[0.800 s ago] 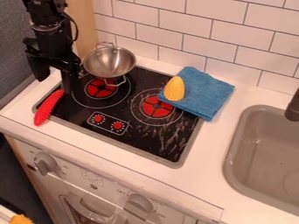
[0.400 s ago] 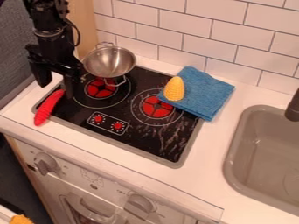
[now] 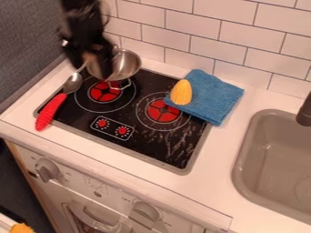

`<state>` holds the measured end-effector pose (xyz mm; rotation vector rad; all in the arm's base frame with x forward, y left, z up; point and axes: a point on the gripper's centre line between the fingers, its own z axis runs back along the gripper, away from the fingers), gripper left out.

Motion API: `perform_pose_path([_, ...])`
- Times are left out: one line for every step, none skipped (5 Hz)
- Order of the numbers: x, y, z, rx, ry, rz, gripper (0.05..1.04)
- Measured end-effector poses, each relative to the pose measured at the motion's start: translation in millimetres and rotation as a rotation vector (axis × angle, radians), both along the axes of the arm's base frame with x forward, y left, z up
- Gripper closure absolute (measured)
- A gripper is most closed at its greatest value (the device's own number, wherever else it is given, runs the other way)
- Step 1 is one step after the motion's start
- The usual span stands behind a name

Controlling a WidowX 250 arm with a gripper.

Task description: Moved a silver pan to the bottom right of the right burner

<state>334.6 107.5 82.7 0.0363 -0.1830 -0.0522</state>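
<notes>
At the far left of the stove (image 3: 139, 144), the silver pan (image 3: 126, 63) is partly hidden by the gripper (image 3: 92, 72) (its fingers are apart).

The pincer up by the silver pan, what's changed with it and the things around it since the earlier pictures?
The pincer moved up and to the right in the view, and now hangs over the left part of the silver pan. That uncovered a metal spoon. Nothing was visibly taken hold of. The pan, yellow corn, blue cloth and red toy stayed put.
</notes>
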Motion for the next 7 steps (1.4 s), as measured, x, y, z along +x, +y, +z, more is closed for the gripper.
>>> perform_pose_path([37, -11, 5.3, -0.034, -0.033, 0.029, 0.083])
perform_pose_path([63, -22, -16.2, -0.022, -0.01, 0.039, 0.083])
perform_pose_path([67, -27, -38.1, -0.001, 0.046, 0.022, 0.083])
perform_pose_path([62, -23, -57.4, 0.02, 0.097, 0.017, 0.137])
perform_pose_path([62, -22, -59.3, 0.024, 0.104, 0.003, 0.424])
perform_pose_path([60, -24, -59.4, 0.024, 0.114, -0.023, 0.727])
perform_pose_path([62, -21, -55.1, 0.012, 0.111, -0.019, 0.903])
